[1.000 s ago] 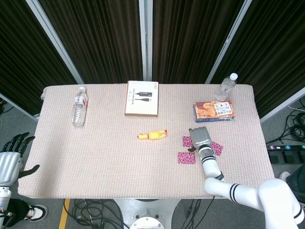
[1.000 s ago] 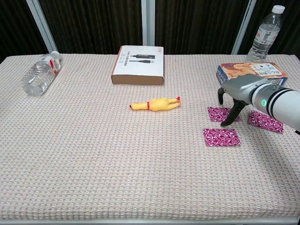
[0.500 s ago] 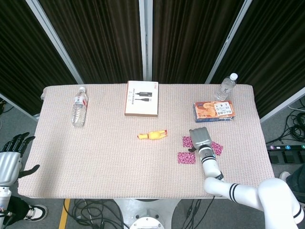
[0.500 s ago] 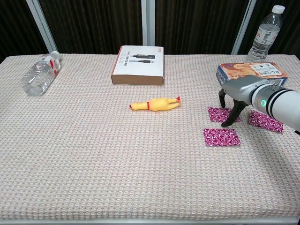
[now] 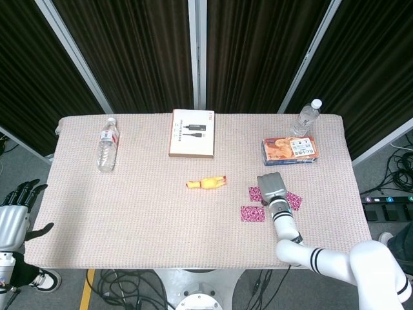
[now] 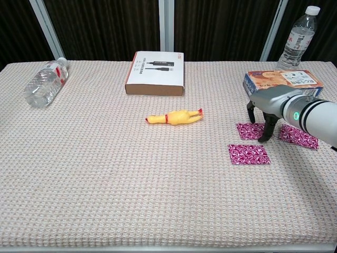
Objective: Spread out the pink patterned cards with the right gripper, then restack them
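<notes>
Pink cards point(image 6: 249, 154) lie apart on the woven cloth point(image 6: 131, 174) near its right edge, three showing. The right hand point(image 6: 265, 108) presses a fingertip point(image 6: 263, 138) onto the back-left card point(image 6: 248, 130), holding nothing, only partly open. The left hand point(image 5: 14, 216) hangs open off the table. Risk: the cloth's texture could snag the card and buckle it.

Table point(image 5: 129, 219) bears cards point(image 6: 249, 154), bottles point(image 5: 108, 143), boxes point(image 5: 191, 133), chicken point(image 5: 206, 183).
</notes>
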### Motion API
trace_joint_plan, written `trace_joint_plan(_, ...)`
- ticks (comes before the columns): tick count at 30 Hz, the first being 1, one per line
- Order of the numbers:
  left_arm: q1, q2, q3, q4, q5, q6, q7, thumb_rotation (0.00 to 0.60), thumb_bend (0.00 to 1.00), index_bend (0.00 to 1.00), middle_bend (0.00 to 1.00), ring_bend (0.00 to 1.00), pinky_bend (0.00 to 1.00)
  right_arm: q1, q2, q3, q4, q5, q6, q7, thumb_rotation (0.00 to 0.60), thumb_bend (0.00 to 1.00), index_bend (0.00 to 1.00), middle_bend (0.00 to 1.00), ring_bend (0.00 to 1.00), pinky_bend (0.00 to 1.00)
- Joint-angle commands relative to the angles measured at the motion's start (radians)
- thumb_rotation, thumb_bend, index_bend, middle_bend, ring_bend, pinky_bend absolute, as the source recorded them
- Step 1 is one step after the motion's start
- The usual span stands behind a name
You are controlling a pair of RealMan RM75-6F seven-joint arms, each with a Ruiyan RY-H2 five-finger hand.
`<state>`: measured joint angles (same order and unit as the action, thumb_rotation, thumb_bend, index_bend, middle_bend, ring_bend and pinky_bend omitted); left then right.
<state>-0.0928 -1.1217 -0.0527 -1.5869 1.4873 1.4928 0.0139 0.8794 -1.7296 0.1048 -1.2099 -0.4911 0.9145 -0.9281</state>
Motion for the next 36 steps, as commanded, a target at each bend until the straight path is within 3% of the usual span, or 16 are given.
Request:
trace_joint_plan(1, 0.000, 0.000, 0.000, 0.000, 0.001, 0.000, 0.001, 0.600, 0.00, 0.23, 0.22, 0.13, 0.24, 0.000, 0.005, 0.002, -0.007, -0.003, 0.004, 0.004, 0.553, 0.07, 0.43, 1.00, 0.86, 0.90)
trace_joint_plan(14, 0.000, 0.000, -0.001, -0.001, 0.000, 0.001, 0.003, 0.600, 0.00, 0.23, 0.22, 0.13, 0.24, 0.003, 0.061, 0.004, -0.113, -0.022, 0.052, -0.006, 0.553, 0.07, 0.43, 1.00, 0.86, 0.90)
trace_joint_plan(24, 0.005, 0.012, -0.010, -0.007, -0.009, 0.014, -0.005, 0.600, 0.00, 0.23, 0.22, 0.13, 0.24, -0.036, 0.125, -0.037, -0.319, -0.070, 0.176, -0.016, 0.554, 0.07, 0.43, 1.00, 0.86, 0.90)
trace_joint_plan(36, 0.011, 0.030, 0.000, -0.030, 0.024, 0.034, -0.011, 0.598, 0.00, 0.23, 0.22, 0.13, 0.24, -0.092, 0.055, -0.059, -0.373, -0.097, 0.327, -0.033, 0.559, 0.07, 0.43, 1.00, 0.87, 0.90)
